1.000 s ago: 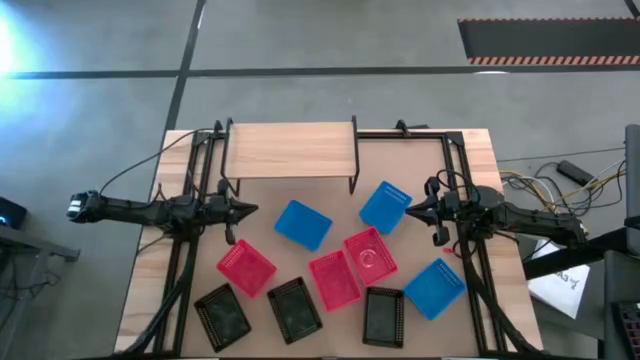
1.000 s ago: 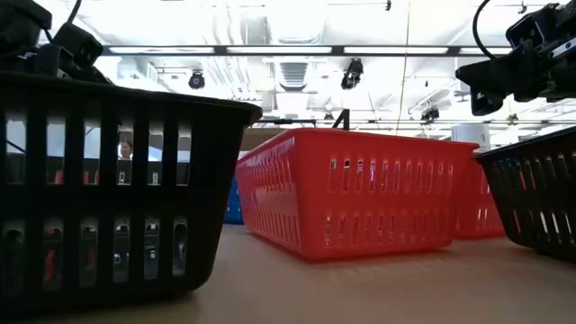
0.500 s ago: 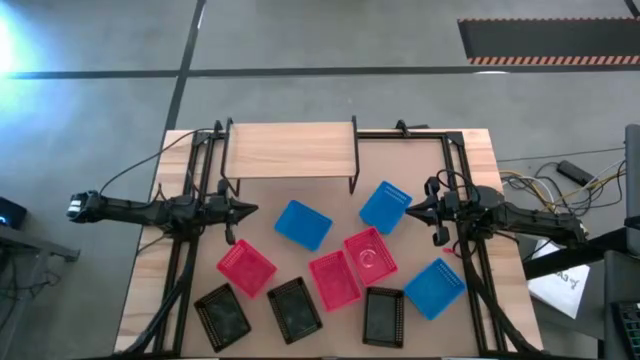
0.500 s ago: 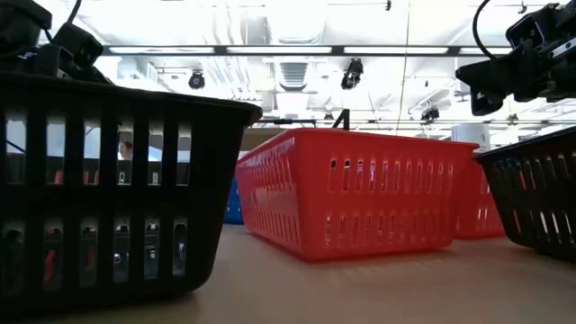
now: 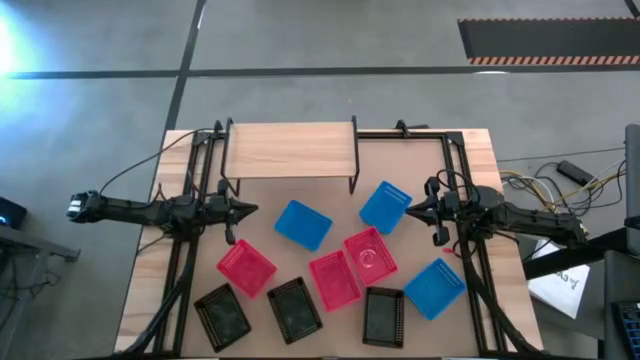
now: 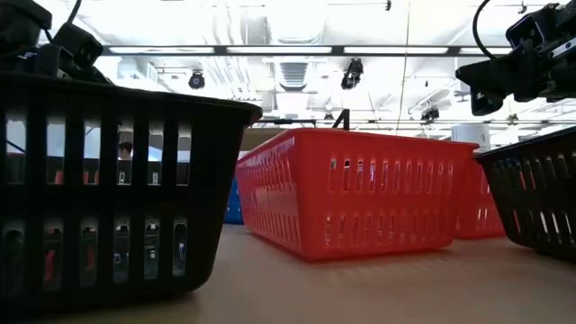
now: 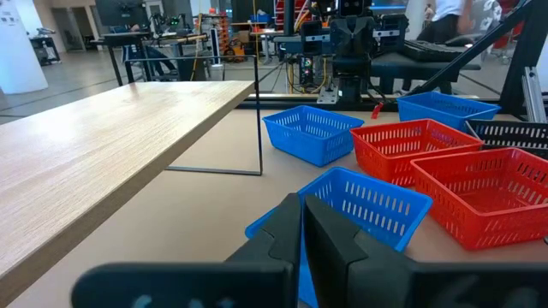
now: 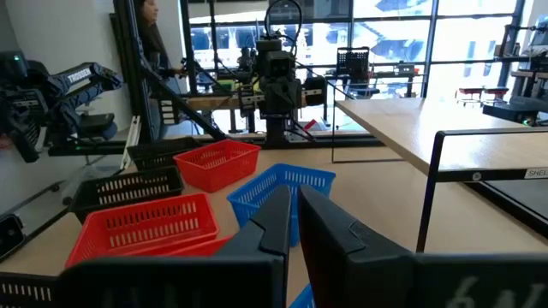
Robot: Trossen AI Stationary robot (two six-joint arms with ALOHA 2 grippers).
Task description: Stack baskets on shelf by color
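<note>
Nine mesh baskets lie loose on the table, all open side up. The blue ones [image 5: 303,224] [image 5: 385,207] [image 5: 435,288] and the red ones [image 5: 246,268] [image 5: 334,280] [image 5: 370,254] sit mid-table. The black ones [image 5: 222,316] [image 5: 294,309] [image 5: 384,316] line the near edge. The shelf [image 5: 290,150] stands on its black legs at the far edge with a bare plank top. My left gripper [image 5: 250,209] [image 7: 304,235] hovers shut, left of the far-left blue basket. My right gripper [image 5: 412,210] [image 8: 294,214] hovers shut beside the far-right blue basket [image 8: 278,192].
Black frame rails [image 5: 190,200] [image 5: 460,190] run along both table sides beneath the arms. Bare tabletop [image 5: 260,205] lies between the shelf and the baskets. Cables and papers [image 5: 560,280] lie off the table's right side. A person [image 8: 150,34] stands in the room beyond.
</note>
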